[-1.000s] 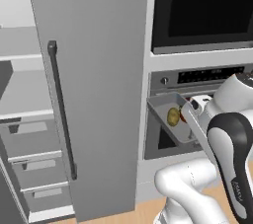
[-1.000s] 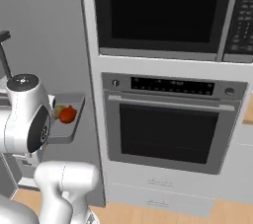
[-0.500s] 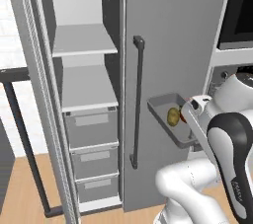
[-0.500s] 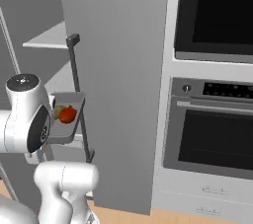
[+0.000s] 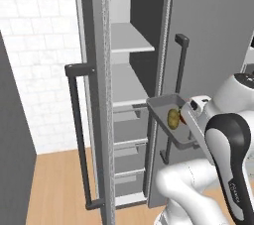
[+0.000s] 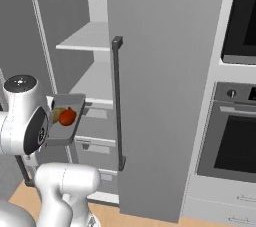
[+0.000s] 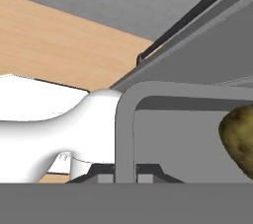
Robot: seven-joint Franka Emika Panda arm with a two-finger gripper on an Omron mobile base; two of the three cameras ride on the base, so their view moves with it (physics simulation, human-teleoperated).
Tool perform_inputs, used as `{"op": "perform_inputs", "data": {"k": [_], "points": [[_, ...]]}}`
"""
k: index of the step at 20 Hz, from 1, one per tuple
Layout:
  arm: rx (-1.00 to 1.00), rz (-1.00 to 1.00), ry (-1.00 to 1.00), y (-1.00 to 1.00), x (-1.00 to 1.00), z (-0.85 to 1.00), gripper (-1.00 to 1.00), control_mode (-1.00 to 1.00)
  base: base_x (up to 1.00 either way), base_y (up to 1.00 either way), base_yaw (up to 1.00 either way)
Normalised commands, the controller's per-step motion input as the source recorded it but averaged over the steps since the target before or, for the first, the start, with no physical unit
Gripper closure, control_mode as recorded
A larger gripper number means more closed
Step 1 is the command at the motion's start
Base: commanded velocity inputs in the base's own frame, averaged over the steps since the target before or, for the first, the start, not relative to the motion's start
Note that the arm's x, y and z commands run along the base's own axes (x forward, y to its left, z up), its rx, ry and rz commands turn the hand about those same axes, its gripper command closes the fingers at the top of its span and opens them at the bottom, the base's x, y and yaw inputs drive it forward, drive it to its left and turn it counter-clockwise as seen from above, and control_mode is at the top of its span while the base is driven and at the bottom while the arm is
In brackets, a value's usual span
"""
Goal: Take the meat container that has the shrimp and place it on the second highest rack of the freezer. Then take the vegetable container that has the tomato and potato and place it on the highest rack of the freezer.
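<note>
Tray up at the open freezer (image 5: 130, 70)

My gripper (image 7: 125, 171) is clamped on the rim of the vegetable container (image 5: 164, 107), potato (image 5: 173, 118) and tomato (image 6: 67, 116) riding inside, level with the drawers, below the highest rack (image 5: 130, 38).

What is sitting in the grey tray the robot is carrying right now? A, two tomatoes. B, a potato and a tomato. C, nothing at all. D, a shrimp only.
B: the grey tray holds a yellowish-brown potato, and the right base view shows a red tomato beside it in the tray.
</note>
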Motion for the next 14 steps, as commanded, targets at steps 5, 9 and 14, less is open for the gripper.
{"op": "perform_inputs", "data": {"k": [5, 9, 14], "points": [[0.0, 0.0, 0.0, 0.0, 0.0, 0.0, 1.0, 1.0, 0.21, 0.0, 0.04], [0.0, 0.0, 0.0, 0.0, 0.0, 0.0, 1.0, 1.0, 0.71, 0.04, 0.07], [0.0, 0.0, 0.0, 0.0, 0.0, 0.0, 1.0, 1.0, 0.91, 0.03, 0.1]]}}
